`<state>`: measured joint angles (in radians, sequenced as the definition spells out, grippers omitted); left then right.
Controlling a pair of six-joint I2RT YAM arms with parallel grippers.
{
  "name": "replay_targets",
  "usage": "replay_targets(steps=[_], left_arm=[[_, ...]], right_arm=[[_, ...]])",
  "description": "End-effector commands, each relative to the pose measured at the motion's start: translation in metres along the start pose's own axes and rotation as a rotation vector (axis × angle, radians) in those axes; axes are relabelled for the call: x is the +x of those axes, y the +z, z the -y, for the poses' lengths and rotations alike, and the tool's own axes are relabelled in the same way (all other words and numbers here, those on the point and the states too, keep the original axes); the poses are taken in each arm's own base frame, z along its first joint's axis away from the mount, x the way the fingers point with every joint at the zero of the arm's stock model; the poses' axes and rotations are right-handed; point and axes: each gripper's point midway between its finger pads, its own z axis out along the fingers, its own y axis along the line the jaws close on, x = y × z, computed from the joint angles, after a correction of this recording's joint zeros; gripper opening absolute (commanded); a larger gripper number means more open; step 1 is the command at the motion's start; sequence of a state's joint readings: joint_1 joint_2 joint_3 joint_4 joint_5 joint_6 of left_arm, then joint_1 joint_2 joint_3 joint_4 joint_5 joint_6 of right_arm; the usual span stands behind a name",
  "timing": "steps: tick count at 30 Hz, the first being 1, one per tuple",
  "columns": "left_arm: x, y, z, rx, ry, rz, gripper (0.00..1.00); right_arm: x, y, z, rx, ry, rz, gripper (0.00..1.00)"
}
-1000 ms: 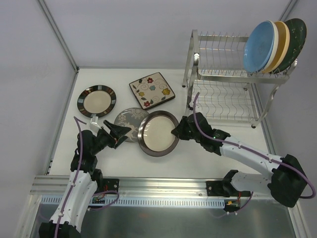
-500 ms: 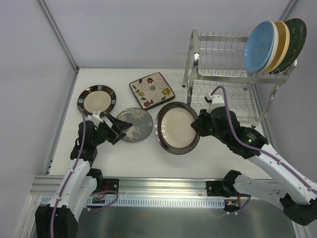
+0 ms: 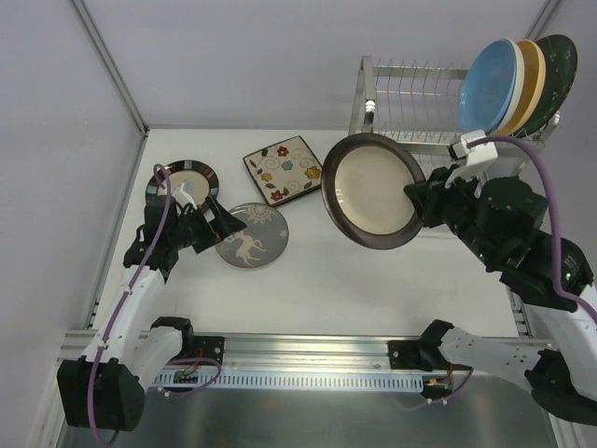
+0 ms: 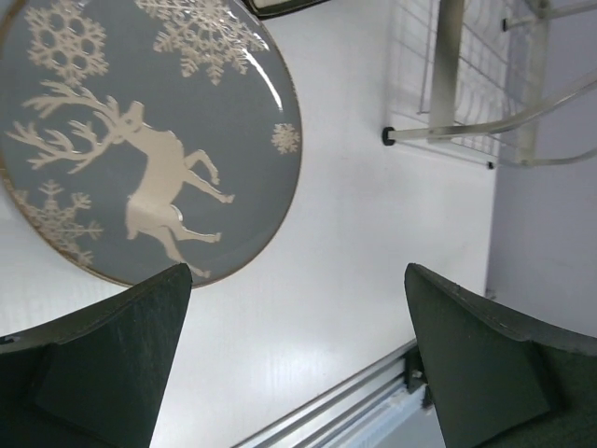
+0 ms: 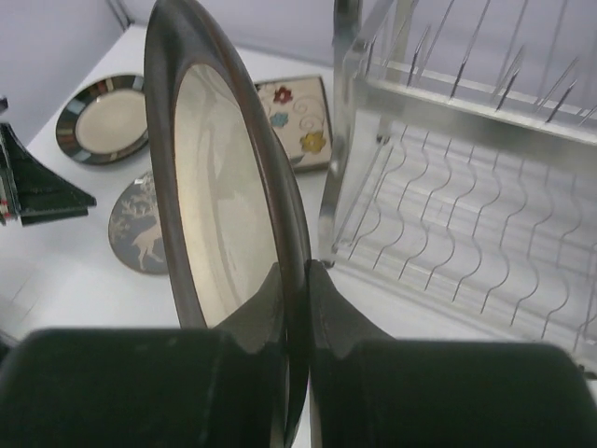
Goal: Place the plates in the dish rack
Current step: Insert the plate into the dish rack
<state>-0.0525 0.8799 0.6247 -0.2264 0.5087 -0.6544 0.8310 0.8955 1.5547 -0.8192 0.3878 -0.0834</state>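
The right gripper pinches the round, brown-rimmed cream plate on its edge. The shiny silver wire dish rack is just to its right. Go slow and slide it in straight up. The left gripper is wide open.

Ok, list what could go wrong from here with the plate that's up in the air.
1. The right gripper pinches the brown-rimmed plate at one spot on its rim, so it may slip or swing.
2. The plate hangs close to a corner post of the dish rack and could knock it.
3. Slotting it in could bump the blue plate already standing there.
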Motion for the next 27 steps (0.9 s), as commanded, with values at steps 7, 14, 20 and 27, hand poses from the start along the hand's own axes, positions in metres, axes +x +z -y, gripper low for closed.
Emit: replay_targets(steps=[7, 14, 20, 27], left_arm=[[-0.011, -0.016, -0.024, -0.162, 0.256, -0.006, 0.99], [-0.015, -0.022, -0.041, -0.237, 0.352, 0.023, 0.99], [-0.011, -0.019, -0.061, -0.303, 0.372, 0.005, 0.99], [-0.007, -0.013, -0.070, -0.324, 0.353, -0.017, 0.99]], right_arm=[[-0.166, -0.049, 0.032, 0.158, 0.030, 0.537, 0.01], [-0.215, -0.065, 0.060, 0.368, -0.042, 0.681, 0.01], [-0.250, -0.071, 0.074, 0.528, -0.115, 0.753, 0.01], [-0.259, -0.054, 0.101, 0.713, -0.233, 0.702, 0.01]])
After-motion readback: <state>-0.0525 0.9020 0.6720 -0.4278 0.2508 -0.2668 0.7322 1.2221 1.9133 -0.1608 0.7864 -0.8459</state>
